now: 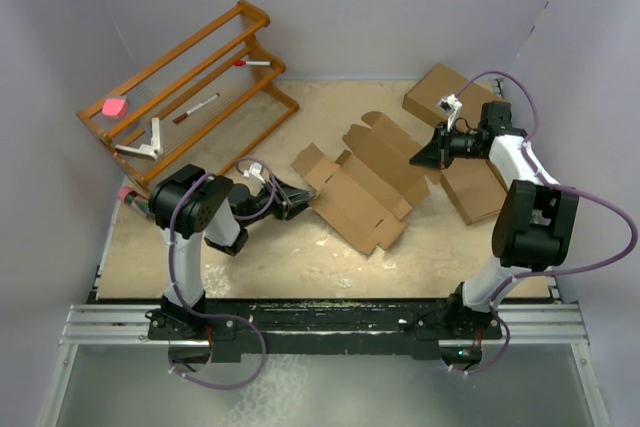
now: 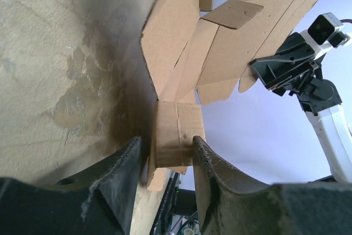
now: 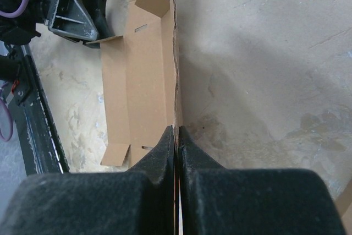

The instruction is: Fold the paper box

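Observation:
The paper box [image 1: 365, 187] lies as a partly unfolded brown die-cut sheet in the middle of the table, with several flaps standing up. My left gripper [image 1: 297, 199] is at the sheet's left end. In the left wrist view its jaws stand apart around a small creased flap [image 2: 177, 133]; the right finger [image 2: 208, 163] touches the flap's edge, and the left finger [image 2: 124, 174] is just beside it. My right gripper [image 1: 418, 157] is shut on a raised panel at the sheet's right side. That panel shows edge-on [image 3: 175, 81] between the closed fingers.
A wooden rack [image 1: 190, 87] stands at the back left with a pink block [image 1: 115, 106] and markers on it. A ready-made brown box [image 1: 445, 92] and a flat one [image 1: 472, 189] lie at the right, under and behind my right arm.

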### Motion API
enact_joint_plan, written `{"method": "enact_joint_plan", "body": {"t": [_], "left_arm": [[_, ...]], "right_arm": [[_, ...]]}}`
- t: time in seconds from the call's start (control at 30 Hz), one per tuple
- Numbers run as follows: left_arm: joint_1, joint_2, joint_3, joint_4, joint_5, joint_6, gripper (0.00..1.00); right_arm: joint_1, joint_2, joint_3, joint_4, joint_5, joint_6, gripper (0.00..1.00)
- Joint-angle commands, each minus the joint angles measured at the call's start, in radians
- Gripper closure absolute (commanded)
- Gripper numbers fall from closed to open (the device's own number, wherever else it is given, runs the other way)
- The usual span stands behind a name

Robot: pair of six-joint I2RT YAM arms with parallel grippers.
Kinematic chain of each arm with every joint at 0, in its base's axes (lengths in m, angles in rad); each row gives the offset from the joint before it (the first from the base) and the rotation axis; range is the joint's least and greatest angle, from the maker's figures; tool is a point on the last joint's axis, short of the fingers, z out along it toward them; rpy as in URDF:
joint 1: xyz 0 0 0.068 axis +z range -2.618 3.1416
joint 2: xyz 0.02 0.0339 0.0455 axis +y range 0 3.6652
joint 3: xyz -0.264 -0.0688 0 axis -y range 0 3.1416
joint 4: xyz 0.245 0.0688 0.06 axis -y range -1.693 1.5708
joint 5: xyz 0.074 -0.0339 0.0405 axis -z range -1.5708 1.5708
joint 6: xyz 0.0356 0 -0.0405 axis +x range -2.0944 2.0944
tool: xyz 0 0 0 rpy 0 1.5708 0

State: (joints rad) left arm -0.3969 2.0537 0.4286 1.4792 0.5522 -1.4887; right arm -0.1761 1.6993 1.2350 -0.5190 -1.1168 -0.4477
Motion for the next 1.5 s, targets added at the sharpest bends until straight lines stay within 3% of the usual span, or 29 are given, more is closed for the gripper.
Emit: {"method": "enact_joint_plan", "body": {"t": [0.0,0.23,0.6,0.9,1.2,1.47], "left_arm": [[-0.009,0.011,0.035,0.000,-0.007,0.072,0.57],[-0.012,0.004,0.055,-0.082,-0.010,0.131,0.65],[-0.027,-0.015,0.064,-0.169,0.000,0.176,0.59],[-0.044,0.001,0.075,-0.110,-0.012,0.139,0.61],[-0.053,0.001,0.062,-0.053,-0.023,0.100,0.75],[-0.067,0.019,0.051,-0.055,-0.014,0.102,0.69]], "right_arm": [[-0.004,-0.009,0.001,-0.009,-0.026,0.003,1.00],[-0.003,-0.009,0.001,-0.010,-0.026,0.001,1.00],[-0.005,-0.009,0.003,-0.010,-0.028,-0.001,1.00],[-0.004,-0.009,0.001,-0.009,-0.032,-0.002,1.00],[-0.003,-0.006,0.003,-0.016,-0.044,-0.001,1.00],[-0.003,-0.009,0.003,-0.017,-0.054,0.000,1.00]]}}
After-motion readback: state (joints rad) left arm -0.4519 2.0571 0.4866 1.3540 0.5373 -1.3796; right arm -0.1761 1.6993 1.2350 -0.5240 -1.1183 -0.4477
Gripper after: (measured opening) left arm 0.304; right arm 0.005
